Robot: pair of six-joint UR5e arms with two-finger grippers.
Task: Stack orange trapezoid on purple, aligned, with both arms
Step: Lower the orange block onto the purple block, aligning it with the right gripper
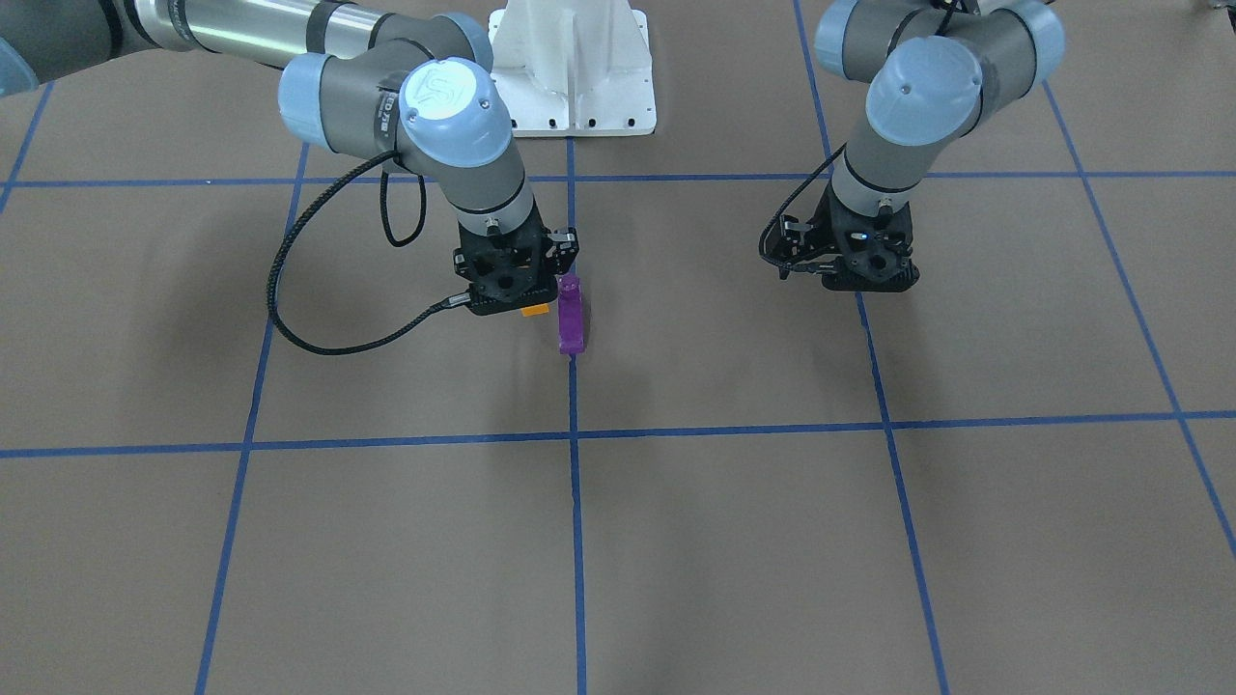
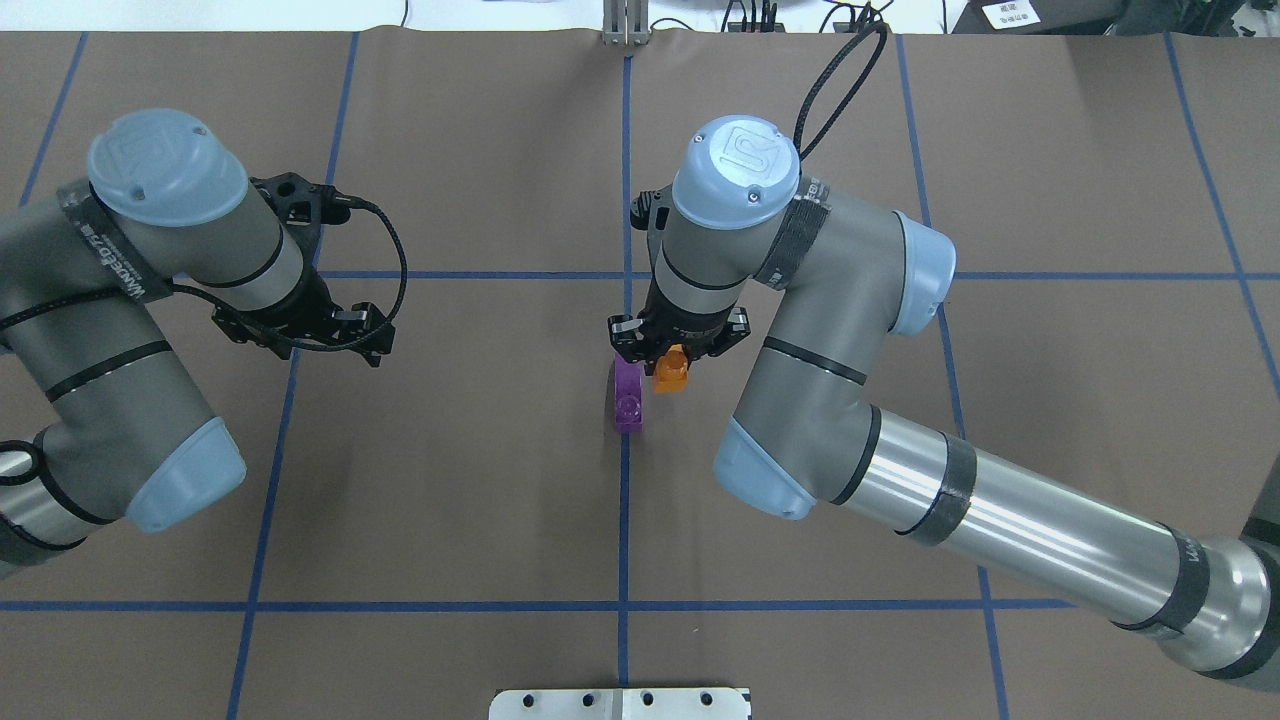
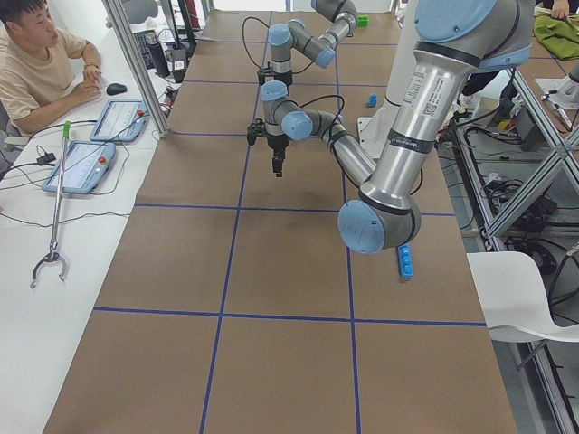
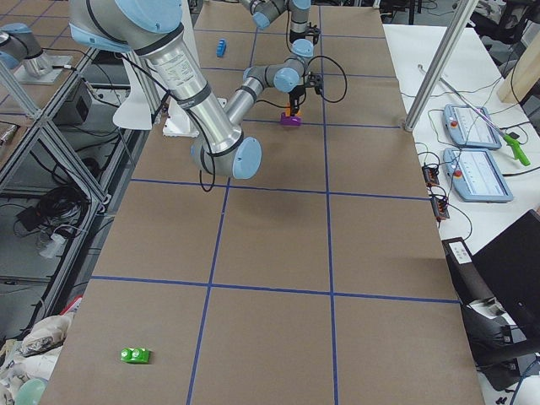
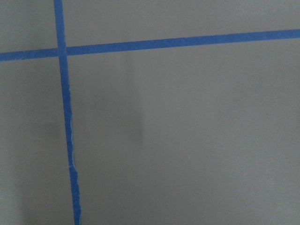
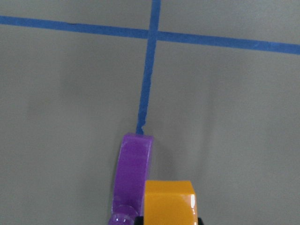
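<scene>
Brown tbl (image 1: pixel 724 560) — blue tape grid (image 1: pixel 577 541).

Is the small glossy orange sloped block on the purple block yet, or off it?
Off: the right gripper holds the orange block beside the purple block, not on it.

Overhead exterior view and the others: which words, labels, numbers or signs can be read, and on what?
Nothing reads clearly.
Right arm, joint cap: embossed logo, letters unclear.
Left arm, band: white print, too blurred.
White label beyond the table: too small.
Orange trapezoid, purple: no print visible.
</scene>
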